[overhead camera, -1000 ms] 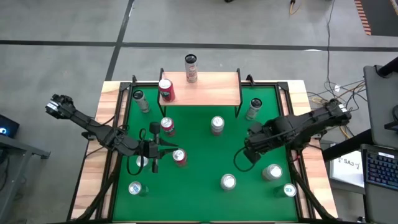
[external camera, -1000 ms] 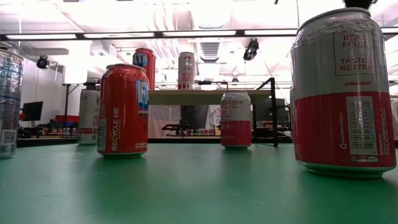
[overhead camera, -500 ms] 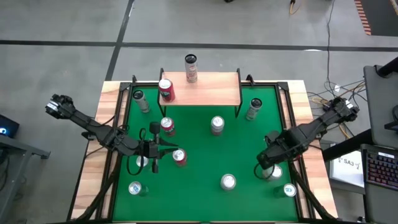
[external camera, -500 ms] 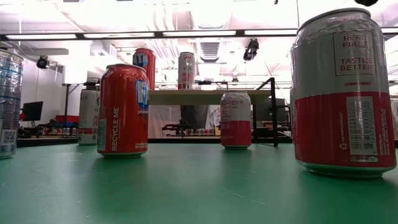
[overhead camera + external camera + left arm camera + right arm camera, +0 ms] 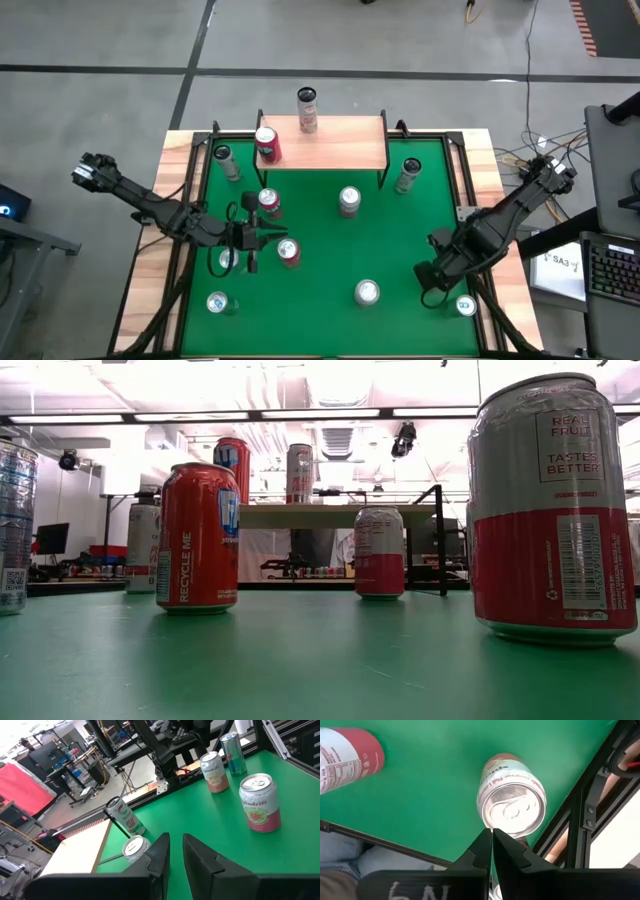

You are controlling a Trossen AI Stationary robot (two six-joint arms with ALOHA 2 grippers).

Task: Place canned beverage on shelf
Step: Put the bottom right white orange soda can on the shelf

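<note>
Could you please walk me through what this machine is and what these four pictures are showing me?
It is a robot with two dark arms at a green table. One picture looks straight down from above, one looks level across the tabletop, and two come from cameras on the wrists. Many drink cans stand on the table, and two already stand on the shelf, a small wooden platform at the far edge. The left hand waits at the table's left side, nearly shut and holding nothing. The right hand is shut and empty, hovering above a pale can near the table's right front corner.
</note>
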